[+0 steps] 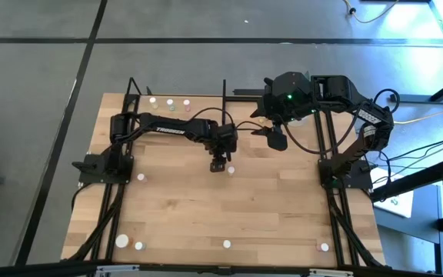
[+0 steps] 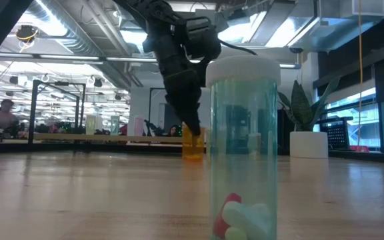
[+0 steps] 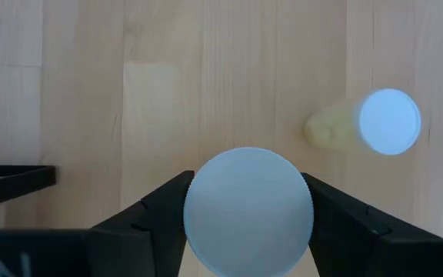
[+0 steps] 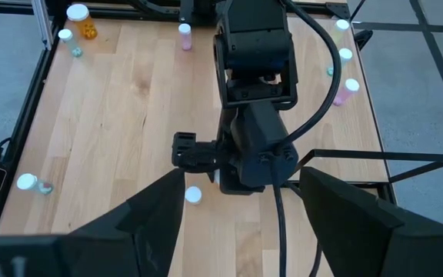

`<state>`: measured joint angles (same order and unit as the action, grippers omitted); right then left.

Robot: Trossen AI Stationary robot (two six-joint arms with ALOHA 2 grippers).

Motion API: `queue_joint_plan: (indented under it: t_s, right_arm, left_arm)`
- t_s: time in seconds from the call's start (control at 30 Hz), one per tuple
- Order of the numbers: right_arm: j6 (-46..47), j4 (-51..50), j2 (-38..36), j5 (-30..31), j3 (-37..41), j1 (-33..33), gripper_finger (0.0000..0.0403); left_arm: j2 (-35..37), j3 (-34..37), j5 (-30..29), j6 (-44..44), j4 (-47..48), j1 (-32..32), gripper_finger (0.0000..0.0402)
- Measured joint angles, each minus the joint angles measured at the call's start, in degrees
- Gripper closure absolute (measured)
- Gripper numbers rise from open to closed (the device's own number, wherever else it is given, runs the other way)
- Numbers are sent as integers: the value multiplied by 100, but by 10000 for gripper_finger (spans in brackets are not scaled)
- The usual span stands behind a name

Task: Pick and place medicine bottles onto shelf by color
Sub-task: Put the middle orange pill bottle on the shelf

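Note:
My left gripper (image 1: 218, 163) is near the table's middle, pointing steeply down, part open around a medicine bottle with a white cap (image 3: 248, 208). In the low view an orange bottle body (image 2: 193, 145) shows under its fingers (image 2: 192, 127). A second bottle (image 3: 368, 123), yellowish with a white cap, stands on the table close beside it (image 1: 231, 170). The shelf (image 1: 198, 108) lies along the table's far edge, and three bottles (image 1: 171, 102) stand on it. My right gripper (image 1: 275, 138) hangs open, high over the far right of the table, holding nothing. My left gripper has the bottle's white cap (image 3: 194, 208) between its two fingers, one on each side. The fingers come from above, pointing steeply down. The bottle stays upright. In the low view its base (image 2: 193, 157) seems to rest on the table.
Loose bottles stand at the left (image 1: 141, 177) and along the near edge (image 1: 121, 241), (image 1: 227, 244), (image 1: 324, 247). One clear, white-capped bottle (image 2: 242, 147) stands right before the low camera. A white plant pot (image 2: 309, 143) sits beyond the table. Black frame bars (image 1: 224, 88) rise at the shelf.

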<state>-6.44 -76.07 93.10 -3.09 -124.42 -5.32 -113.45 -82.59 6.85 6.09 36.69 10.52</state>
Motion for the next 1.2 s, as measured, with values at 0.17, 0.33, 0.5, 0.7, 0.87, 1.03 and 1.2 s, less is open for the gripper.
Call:
queue_joint_plan:
  t_s: [0.17, 0.33, 0.5, 0.7, 0.87, 1.03, 1.2]
  right_arm:
    - [0, 0, 0, 0, 0, 0, 144]
    - [0, 0, 0, 0, 0, -2, 144]
    - [0, 2, -1, 0, 0, -2, 144]
    - [0, 2, -1, 0, 0, -1, 144]
    - [0, 2, 0, 0, 0, 0, 144]
    - [0, 2, -1, 0, 0, -1, 144]
    - [0, 2, -1, 0, 0, 0, 144]
  left_arm:
    - [0, 0, 2, 15, 41, 0, 189]
    - [0, 0, 2, 46, 39, 0, 189]
    - [0, 0, 2, 50, 40, 0, 186]
    - [0, 0, -16, 243, 94, -22, 193]
    - [2, -4, -199, 293, 96, -63, 202]
    - [2, -6, -222, 308, 94, -58, 208]
    - [2, -4, -225, 308, 96, -58, 209]
